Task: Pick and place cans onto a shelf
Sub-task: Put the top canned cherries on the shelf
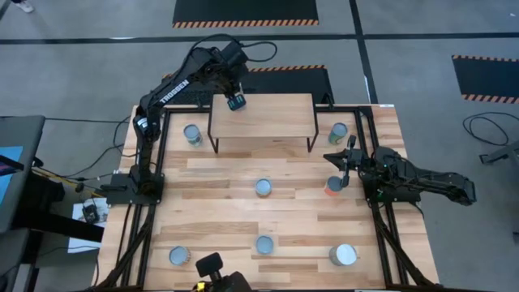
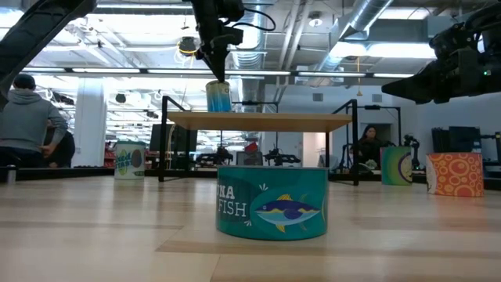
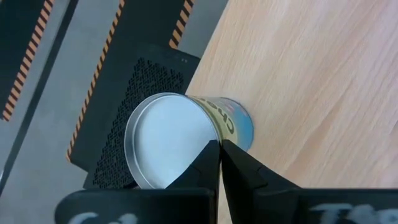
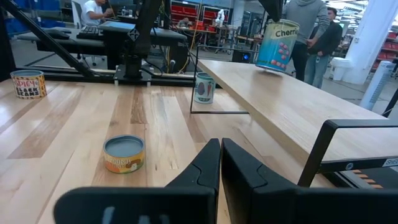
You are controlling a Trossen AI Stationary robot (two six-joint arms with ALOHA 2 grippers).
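The left gripper (image 1: 236, 103) has its jaws closed on the rim of a blue cherry can (image 3: 186, 134), held just above the shelf (image 1: 268, 118) near its rear left corner; the can hangs slightly tilted. The right gripper (image 1: 340, 166) hovers with jaws closed and empty near the tabletop's (image 1: 227, 203) right edge, beside an orange can (image 1: 332, 188). Other cans stand on the tabletop: a teal fish can (image 2: 272, 201) at the middle, a green one (image 1: 338, 130) right of the shelf.
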